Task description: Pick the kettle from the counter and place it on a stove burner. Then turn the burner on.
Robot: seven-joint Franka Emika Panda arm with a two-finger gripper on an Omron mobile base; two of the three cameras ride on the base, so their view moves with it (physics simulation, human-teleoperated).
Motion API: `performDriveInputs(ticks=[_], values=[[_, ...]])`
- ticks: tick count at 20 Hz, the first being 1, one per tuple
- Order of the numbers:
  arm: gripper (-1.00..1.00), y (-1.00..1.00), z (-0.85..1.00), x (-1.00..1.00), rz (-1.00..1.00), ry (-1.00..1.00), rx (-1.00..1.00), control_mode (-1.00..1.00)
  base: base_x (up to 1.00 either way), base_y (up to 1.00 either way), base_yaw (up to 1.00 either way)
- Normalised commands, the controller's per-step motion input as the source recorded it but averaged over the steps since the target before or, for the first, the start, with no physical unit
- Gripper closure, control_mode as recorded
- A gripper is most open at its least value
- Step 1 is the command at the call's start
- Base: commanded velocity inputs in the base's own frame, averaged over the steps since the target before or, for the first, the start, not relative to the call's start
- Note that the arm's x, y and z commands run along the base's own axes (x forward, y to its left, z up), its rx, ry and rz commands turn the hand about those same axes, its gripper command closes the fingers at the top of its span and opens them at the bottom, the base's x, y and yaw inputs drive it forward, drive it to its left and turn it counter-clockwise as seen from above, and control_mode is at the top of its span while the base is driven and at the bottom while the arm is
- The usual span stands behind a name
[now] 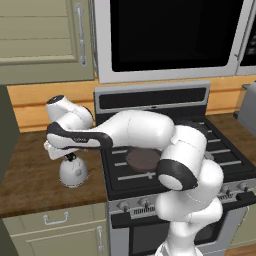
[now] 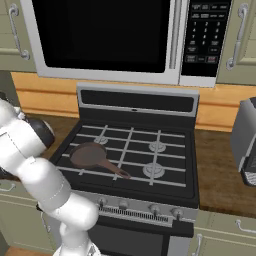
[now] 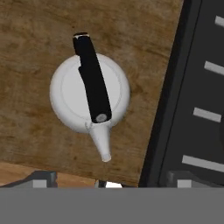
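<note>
The gripper (image 1: 64,154) is held directly above the small glossy white dome-shaped kettle (image 1: 73,171), presumably for a top grasp of its black handle (image 3: 92,78); whether its jaws are spread cannot be told. The kettle stands on the dark wood-grain counter (image 1: 30,175), beside the black gas range (image 1: 165,160), where the brown frying pan (image 2: 90,155) is seen

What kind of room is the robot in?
It looks like a kitchen. There is a black gas stove with a brown frying pan on it, a microwave above it, and a small white kettle sitting on a wooden counter with green cabinets.
</note>
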Motion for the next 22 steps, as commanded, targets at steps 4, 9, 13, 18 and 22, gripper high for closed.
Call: performDriveInputs(ticks=[4,9,13,18,22], values=[[-1.0,0.1,-0.27,0.21,0.0,0.01,0.0,-1.0,0.0,0.0,0.0],[-1.0,0.11,-0.26,0.3,0.0,0.0,0.0,-1.0,0.0,0.0,0.0],[-1.0,0.08,-0.29,0.4,0.0,0.0,0.0,-1.0,0.0,0.0,0.0],[-1.0,0.02,-0.34,0.31,0.0,0.0,-0.02,-1.0,0.0,0.0,0.0],[-1.0,0.0,-0.28,0.17,0.0,0.0,-0.01,-1.0,0.0,0.0,0.0]])
